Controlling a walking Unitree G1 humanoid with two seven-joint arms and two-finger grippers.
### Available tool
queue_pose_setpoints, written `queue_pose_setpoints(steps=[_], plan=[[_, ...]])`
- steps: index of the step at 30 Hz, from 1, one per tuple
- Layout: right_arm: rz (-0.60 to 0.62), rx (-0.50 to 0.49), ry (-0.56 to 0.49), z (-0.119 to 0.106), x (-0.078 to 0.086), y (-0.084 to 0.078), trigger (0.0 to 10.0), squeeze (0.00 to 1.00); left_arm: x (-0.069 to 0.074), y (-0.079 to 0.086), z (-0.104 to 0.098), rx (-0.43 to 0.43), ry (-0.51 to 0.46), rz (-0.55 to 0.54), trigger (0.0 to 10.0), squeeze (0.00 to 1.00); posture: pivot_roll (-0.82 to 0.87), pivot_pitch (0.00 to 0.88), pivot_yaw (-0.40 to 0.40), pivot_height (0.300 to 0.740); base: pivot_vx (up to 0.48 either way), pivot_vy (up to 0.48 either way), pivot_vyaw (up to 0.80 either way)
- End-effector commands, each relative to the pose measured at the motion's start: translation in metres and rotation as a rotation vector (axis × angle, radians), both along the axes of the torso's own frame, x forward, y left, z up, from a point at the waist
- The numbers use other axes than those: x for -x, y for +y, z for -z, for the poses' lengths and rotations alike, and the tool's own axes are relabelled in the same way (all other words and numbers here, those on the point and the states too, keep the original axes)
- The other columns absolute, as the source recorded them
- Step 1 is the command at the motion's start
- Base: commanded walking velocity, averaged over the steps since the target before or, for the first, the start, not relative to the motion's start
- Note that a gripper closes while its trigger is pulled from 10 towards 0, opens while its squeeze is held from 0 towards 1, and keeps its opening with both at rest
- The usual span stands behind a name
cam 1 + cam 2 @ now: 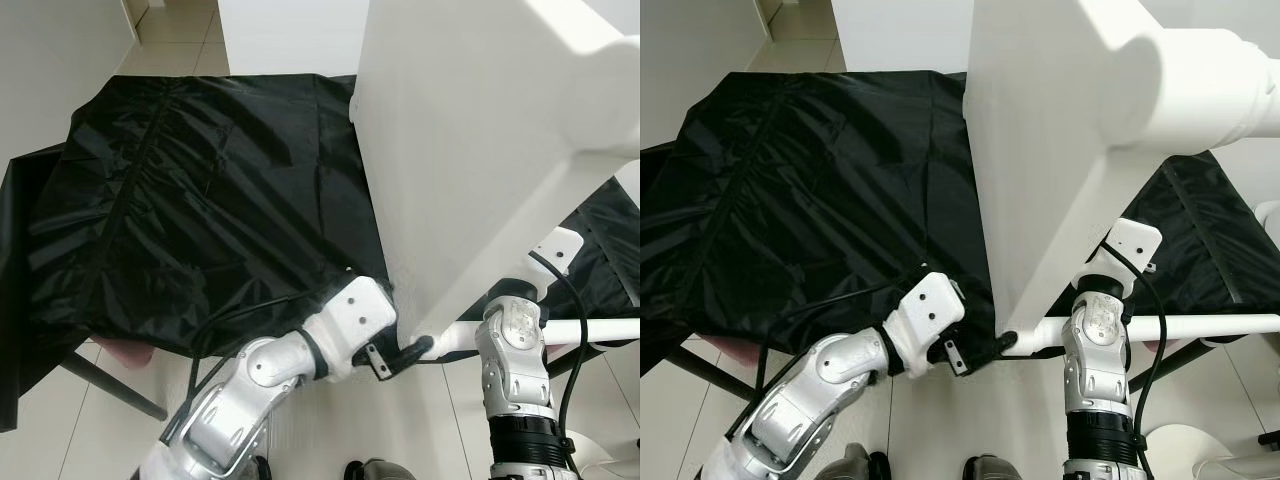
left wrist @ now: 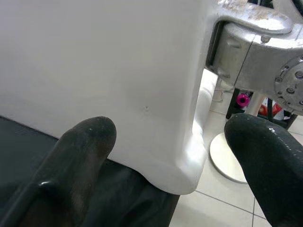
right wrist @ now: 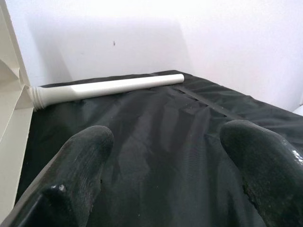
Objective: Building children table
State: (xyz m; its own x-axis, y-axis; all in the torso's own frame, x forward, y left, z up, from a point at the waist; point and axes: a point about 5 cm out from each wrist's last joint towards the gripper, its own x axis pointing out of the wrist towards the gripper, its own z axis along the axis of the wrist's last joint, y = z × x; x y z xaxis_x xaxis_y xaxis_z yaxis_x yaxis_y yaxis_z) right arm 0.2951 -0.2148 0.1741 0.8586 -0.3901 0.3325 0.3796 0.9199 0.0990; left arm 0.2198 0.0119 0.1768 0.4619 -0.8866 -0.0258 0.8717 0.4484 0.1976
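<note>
A large white tabletop (image 1: 480, 150) stands on edge, tilted, over a surface draped in a black cloth (image 1: 200, 200). It fills the right half of the head views and blocks the sight of whatever lies behind it. Its lower near corner hangs just past the cloth's near edge, above pale floor tiles (image 1: 60, 420).

The left gripper (image 1: 405, 355) reaches rightward to that corner. In the left wrist view its fingers (image 2: 80, 156) stand apart, one on each side of the rounded corner, with a gap showing between the right tip and the panel; whether the left one presses on it I cannot tell.

The right gripper's fingers are hidden in the head views, where the right arm (image 1: 1095, 370) rises close beside the tabletop's right edge. Its wrist view shows the two fingertips (image 3: 258, 156) spread wide over black cloth, holding nothing.

One white table leg (image 3: 109, 86) lies on the cloth against the far white wall in the right wrist view, its threaded end beside a pale panel edge. Another white leg (image 1: 1200, 325) juts right from behind the right arm, level with the cloth's near edge. A round white base (image 2: 227, 158) sits on the tiles beyond the corner.
</note>
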Motion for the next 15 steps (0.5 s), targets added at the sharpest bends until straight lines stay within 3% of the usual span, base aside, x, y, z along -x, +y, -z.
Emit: queue_pose_setpoints(steps=[1, 15], plan=[[0.008, 0.002, 0.002, 0.002, -0.001, -0.001, 10.0, 0.00, 0.001, -0.001, 0.000, 0.015, 0.019, -0.031, 10.0, 0.00, -0.09, 0.086, 0.028, 0.740, 0.000, 0.000, 0.00], [0.003, 0.000, -0.007, -0.001, -0.006, -0.001, 10.0, 0.00, -0.019, -0.008, -0.005, 0.040, 0.063, -0.226, 10.0, 0.00, -0.08, 0.078, 0.016, 0.740, 0.000, 0.000, 0.00]])
